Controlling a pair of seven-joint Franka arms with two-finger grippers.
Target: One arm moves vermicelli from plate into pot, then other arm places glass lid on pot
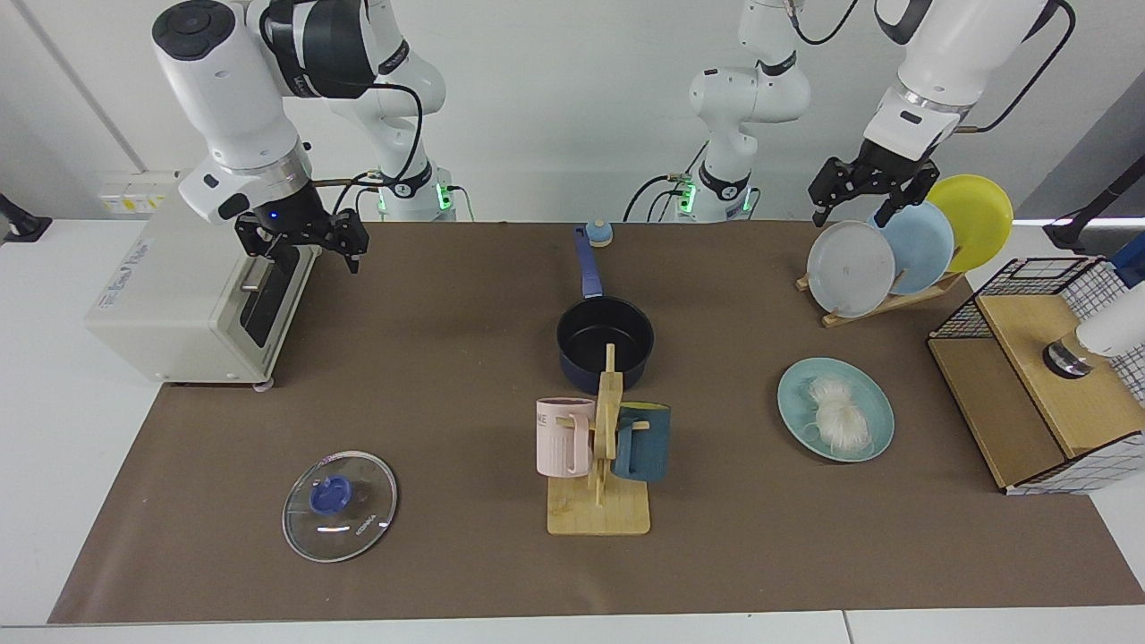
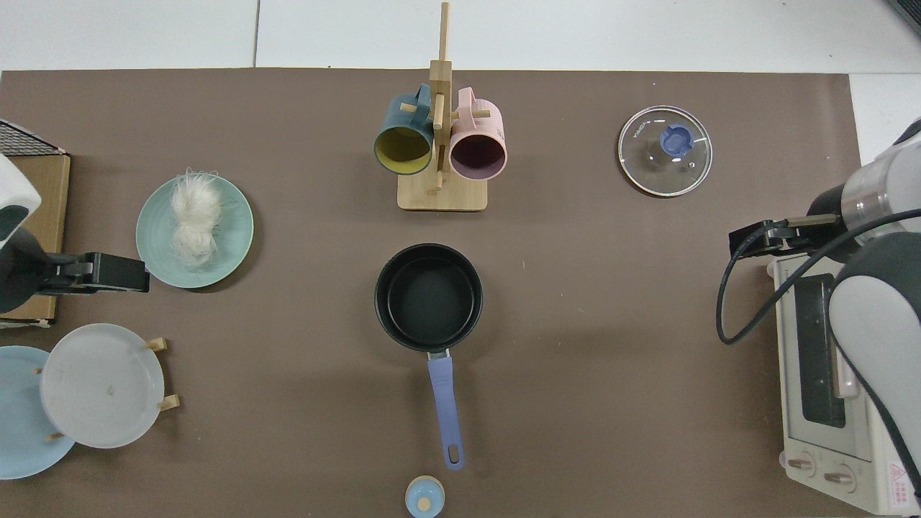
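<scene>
Facing view
Pot: the small dark navy saucepan with a black inside stands at the frame centre on the brown table, its long blue handle pointing to the upper edge.
Vermicelli: the white clump of thin noodle strands lies on the round pale teal-green plate, right of centre.
Glass lid: the clear round glass lid with a blue knob lies flat at lower left, well apart from the pot.
Left gripper: upper right, above the wooden rack of plates, fingers spread, holding nothing.
Right gripper: upper left, just before the white toaster oven, fingers apart, holding nothing.

Top view
Pot: centre, empty.
Vermicelli: on the plate, left.
Glass lid: upper right.
Left gripper: left edge, beside the plate; I cannot tell its fingers here.
Right gripper: right edge, over the toaster oven.
</scene>
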